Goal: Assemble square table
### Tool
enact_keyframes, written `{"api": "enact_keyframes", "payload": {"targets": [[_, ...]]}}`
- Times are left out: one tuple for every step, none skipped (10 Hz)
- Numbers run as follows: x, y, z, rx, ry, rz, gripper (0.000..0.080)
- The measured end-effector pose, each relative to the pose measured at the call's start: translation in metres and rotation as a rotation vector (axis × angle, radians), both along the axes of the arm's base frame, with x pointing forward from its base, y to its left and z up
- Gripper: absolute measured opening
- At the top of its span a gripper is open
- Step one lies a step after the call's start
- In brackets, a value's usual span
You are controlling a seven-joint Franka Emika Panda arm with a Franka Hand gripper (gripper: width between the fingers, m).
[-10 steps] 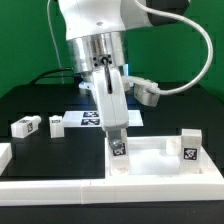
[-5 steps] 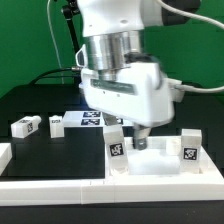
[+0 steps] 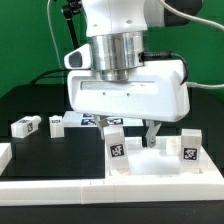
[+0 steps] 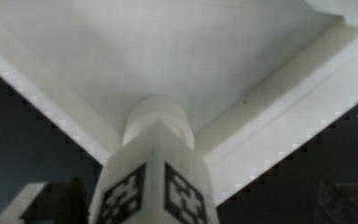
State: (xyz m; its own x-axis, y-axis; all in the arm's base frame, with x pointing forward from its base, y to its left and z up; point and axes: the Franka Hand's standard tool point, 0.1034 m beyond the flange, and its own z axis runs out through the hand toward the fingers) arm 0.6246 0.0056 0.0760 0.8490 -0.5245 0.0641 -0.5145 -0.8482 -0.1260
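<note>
— Exterior view first: saw what at the square table point(image 3: 160, 168)?
— Saw the gripper point(image 3: 135, 137) low over it, just beside a leg point(image 3: 116, 146) stood upright at the table's corner toward the exterior view's left. Spotted a second leg point(image 3: 189, 150) upright at the corner toward the exterior view's right.
— And off the table?
— Found a loose leg point(image 3: 25, 126) and another loose leg point(image 3: 57, 123) lying well apart from the table, toward the exterior view's left. Placed the marker board point(image 3: 85, 120) behind the table and a low white wall point(image 3: 50, 186) in front of it. Noted a black surface point(image 3: 30, 105) under everything and a green backdrop point(image 3: 30, 40) beyond.
— Wrist view?
— Looked down the tagged leg onto the table's floor and rim. Made out the fingers point(image 4: 37, 205) dark at either side, spread wider than the leg, gaps both sides; gripped nothing.
— Step in hand?
— Judged it as seating this leg in its corner socket, with two up and two to go. Reckoned the next move called for either closing squarely on the leg to turn it, or rising straight clear without nudging it.
</note>
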Motion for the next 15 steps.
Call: {"api": "enact_keyframes", "payload": {"targets": [[-0.001,-0.006,-0.001,-0.018,-0.010,0.109,0.0649],[0.000,-0.006,-0.002,-0.029,-0.019,0.191,0.0649],[0.000,-0.005,-0.002,-0.036,-0.023,0.245,0.0649],[0.000,-0.003,-0.002,-0.046,-0.026,0.302,0.0649],[0.000,-0.003,-0.002,-0.041,-0.026,0.287,0.0649],[0.000,-0.003,-0.002,-0.036,-0.024,0.254,0.0529],[0.000,-0.002,-0.002,-0.030,-0.020,0.204,0.0529],[-0.001,-0.002,-0.002,-0.025,-0.016,0.164,0.0345],[-0.003,-0.002,-0.003,-0.011,0.000,0.074,0.0300],[-0.004,-0.001,-0.003,-0.003,0.007,0.015,0.0300],[-0.004,-0.001,-0.003,0.004,0.011,-0.032,0.0300],[-0.005,0.000,-0.003,0.026,0.022,-0.152,0.0299],[-0.005,0.001,-0.003,0.039,0.032,-0.244,0.0299],[-0.006,0.003,-0.004,0.074,0.054,-0.399,0.0293],[-0.005,0.005,-0.004,0.108,0.070,-0.541,0.0293]]}}
